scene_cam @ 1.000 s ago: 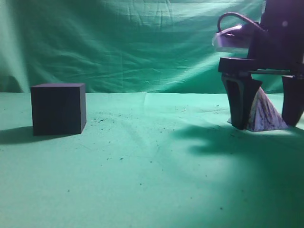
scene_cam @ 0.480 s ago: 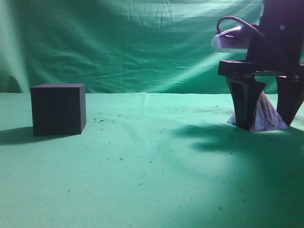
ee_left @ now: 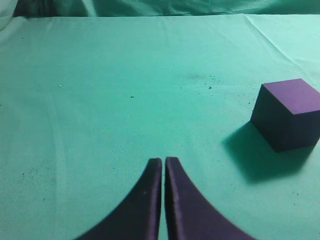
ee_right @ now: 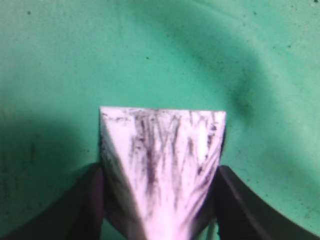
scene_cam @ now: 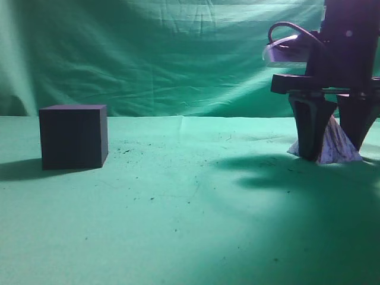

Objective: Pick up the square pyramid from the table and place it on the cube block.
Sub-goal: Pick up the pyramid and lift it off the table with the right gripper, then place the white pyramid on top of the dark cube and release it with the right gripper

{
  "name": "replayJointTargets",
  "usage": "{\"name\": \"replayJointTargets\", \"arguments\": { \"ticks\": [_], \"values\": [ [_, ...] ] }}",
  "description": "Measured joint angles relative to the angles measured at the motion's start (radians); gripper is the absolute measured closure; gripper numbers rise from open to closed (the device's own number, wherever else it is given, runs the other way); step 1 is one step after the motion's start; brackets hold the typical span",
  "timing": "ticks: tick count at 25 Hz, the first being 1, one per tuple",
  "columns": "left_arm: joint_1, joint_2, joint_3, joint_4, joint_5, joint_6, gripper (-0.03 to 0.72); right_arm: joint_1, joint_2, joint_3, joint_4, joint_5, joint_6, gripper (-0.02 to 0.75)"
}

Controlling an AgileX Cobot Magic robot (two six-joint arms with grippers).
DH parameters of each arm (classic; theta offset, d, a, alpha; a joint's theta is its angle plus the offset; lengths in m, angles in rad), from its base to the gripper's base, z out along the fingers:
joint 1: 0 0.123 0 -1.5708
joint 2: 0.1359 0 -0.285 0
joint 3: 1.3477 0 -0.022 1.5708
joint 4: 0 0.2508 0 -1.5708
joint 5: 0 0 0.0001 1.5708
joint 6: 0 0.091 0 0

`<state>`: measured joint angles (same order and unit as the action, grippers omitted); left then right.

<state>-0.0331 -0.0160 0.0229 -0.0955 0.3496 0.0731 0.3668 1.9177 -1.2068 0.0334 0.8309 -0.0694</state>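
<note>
The square pyramid (scene_cam: 340, 147), white with dark streaks, stands on the green cloth at the far right. My right gripper (scene_cam: 333, 153) straddles it from above, and both dark fingers press its sides. The right wrist view shows the pyramid (ee_right: 160, 150) filling the gap between the fingers of the right gripper (ee_right: 160, 172). The dark purple cube block (scene_cam: 72, 136) sits on the cloth at the far left, also seen in the left wrist view (ee_left: 289, 112). My left gripper (ee_left: 164, 162) is shut and empty, hovering left of the cube. It is out of the exterior view.
A green cloth (scene_cam: 178, 208) covers the table and hangs as a backdrop (scene_cam: 166, 53). Small dark specks lie scattered on it. The right arm's black body and a cable (scene_cam: 297, 29) stand above the pyramid.
The right gripper's fingers have drawn in from wide apart to touching the pyramid's sides. The pyramid still rests on the cloth. The cube has not moved.
</note>
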Motion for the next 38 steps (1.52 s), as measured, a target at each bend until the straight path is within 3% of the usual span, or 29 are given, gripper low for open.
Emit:
{"name": "replayJointTargets", "arguments": {
  "ticks": [2, 4, 10, 13, 19, 26, 31, 38],
  "values": [
    [0.000, 0.000, 0.000, 0.000, 0.000, 0.000, 0.688, 0.000, 0.006, -0.029, -0.006, 0.044, 0.000, 0.323],
    [0.000, 0.000, 0.000, 0.000, 0.000, 0.000, 0.688, 0.000, 0.007, -0.065, -0.008, 0.087, 0.000, 0.391],
    [0.000, 0.000, 0.000, 0.000, 0.000, 0.000, 0.688, 0.012, -0.032, -0.199, -0.008, 0.153, -0.003, 0.378],
    [0.000, 0.000, 0.000, 0.000, 0.000, 0.000, 0.688, 0.043, -0.045, -0.246, -0.011, 0.200, -0.008, 0.464],
    [0.000, 0.000, 0.000, 0.000, 0.000, 0.000, 0.688, 0.193, -0.047, -0.375, -0.013, 0.329, -0.010, 0.470],
    [0.000, 0.000, 0.000, 0.000, 0.000, 0.000, 0.688, 0.406, 0.003, -0.640, -0.011, 0.407, 0.020, 0.470],
    [0.000, 0.000, 0.000, 0.000, 0.000, 0.000, 0.688, 0.494, 0.106, -0.793, -0.009, 0.413, 0.034, 0.470],
    [0.000, 0.000, 0.000, 0.000, 0.000, 0.000, 0.688, 0.549, 0.213, -0.822, 0.003, 0.413, 0.036, 0.470]
  ]
}}
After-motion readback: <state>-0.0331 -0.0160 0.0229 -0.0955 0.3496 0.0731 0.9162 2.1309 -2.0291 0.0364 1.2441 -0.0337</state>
